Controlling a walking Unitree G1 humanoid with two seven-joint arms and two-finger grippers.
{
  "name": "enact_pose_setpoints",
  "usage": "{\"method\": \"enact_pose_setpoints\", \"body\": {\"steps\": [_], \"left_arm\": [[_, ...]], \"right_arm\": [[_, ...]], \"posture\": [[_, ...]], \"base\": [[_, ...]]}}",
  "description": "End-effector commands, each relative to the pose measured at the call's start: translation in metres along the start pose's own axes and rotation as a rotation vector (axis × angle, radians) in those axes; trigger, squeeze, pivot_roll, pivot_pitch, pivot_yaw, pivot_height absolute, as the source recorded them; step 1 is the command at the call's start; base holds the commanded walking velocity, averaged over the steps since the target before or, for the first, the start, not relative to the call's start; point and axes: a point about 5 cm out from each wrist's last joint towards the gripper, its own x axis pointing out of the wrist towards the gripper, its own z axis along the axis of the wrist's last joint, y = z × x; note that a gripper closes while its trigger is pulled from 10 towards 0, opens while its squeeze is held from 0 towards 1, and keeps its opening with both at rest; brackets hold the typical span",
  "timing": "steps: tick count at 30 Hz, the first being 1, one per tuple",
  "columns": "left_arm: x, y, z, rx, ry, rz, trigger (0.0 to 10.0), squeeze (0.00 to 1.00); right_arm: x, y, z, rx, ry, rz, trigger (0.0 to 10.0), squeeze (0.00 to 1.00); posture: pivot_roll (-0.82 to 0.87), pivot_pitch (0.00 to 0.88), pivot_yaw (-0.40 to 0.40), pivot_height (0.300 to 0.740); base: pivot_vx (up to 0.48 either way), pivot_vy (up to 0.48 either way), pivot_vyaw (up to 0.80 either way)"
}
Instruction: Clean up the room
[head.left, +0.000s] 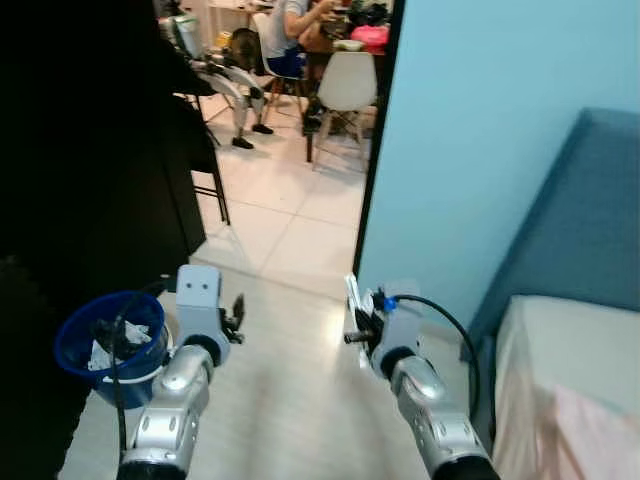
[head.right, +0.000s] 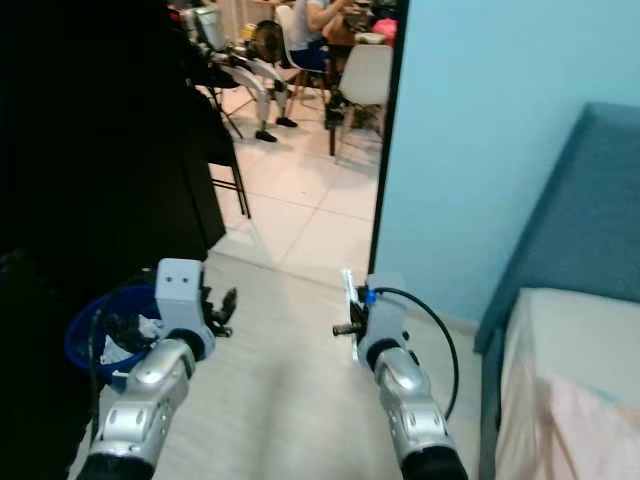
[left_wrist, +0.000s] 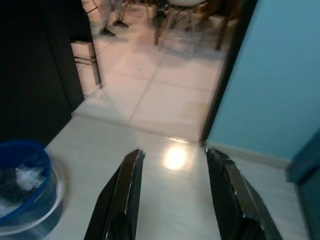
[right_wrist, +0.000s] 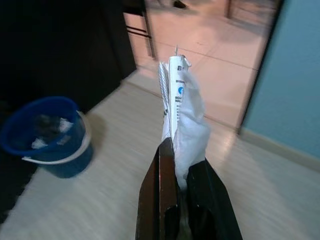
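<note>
My right gripper (head.left: 356, 318) is shut on a white plastic wrapper (right_wrist: 181, 107) with blue print; the wrapper (head.left: 353, 298) sticks up from between the fingers, held above the pale floor. A blue bucket (head.left: 108, 343) with crumpled white trash inside stands on the floor at my left, beside the dark cabinet; the right wrist view has the bucket (right_wrist: 47, 132) well off to the side of the wrapper. My left gripper (head.left: 236, 318) is open with nothing between its fingers (left_wrist: 125, 190), just to the right of the bucket (left_wrist: 22, 185).
A black cabinet (head.left: 90, 150) fills the left side. A light blue wall (head.left: 470, 130) and doorway edge stand ahead on the right. A blue bed frame (head.left: 580, 230) with white mattress is at right. Beyond the doorway a person (head.left: 290, 25) sits among white chairs (head.left: 345, 85).
</note>
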Motion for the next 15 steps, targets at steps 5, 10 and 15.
{"method": "enact_pose_setpoints", "body": {"steps": [5, 10, 15], "left_arm": [[-0.0003, -0.0010, 0.0005, -0.020, -0.016, 0.004, 10.0, 0.00], [0.0005, -0.0008, 0.0014, -0.006, -0.016, 0.003, 10.0, 0.00], [-0.0018, -0.0023, -0.0022, 0.022, 0.009, -0.034, 10.0, 0.00]], "right_arm": [[-0.0058, 0.0014, -0.0085, 0.005, 0.021, 0.018, 10.0, 0.00], [-0.0068, 0.0013, -0.0102, -0.013, 0.028, 0.040, 10.0, 0.00], [-0.0086, 0.0017, -0.0104, -0.024, 0.025, 0.065, 10.0, 0.00]], "posture": [[0.04, 0.000, -0.043, 0.740], [0.04, 0.000, -0.041, 0.740], [0.04, 0.000, -0.034, 0.740]], "base": [[0.000, 0.000, 0.80], [0.000, 0.000, 0.80], [0.000, 0.000, 0.80]]}}
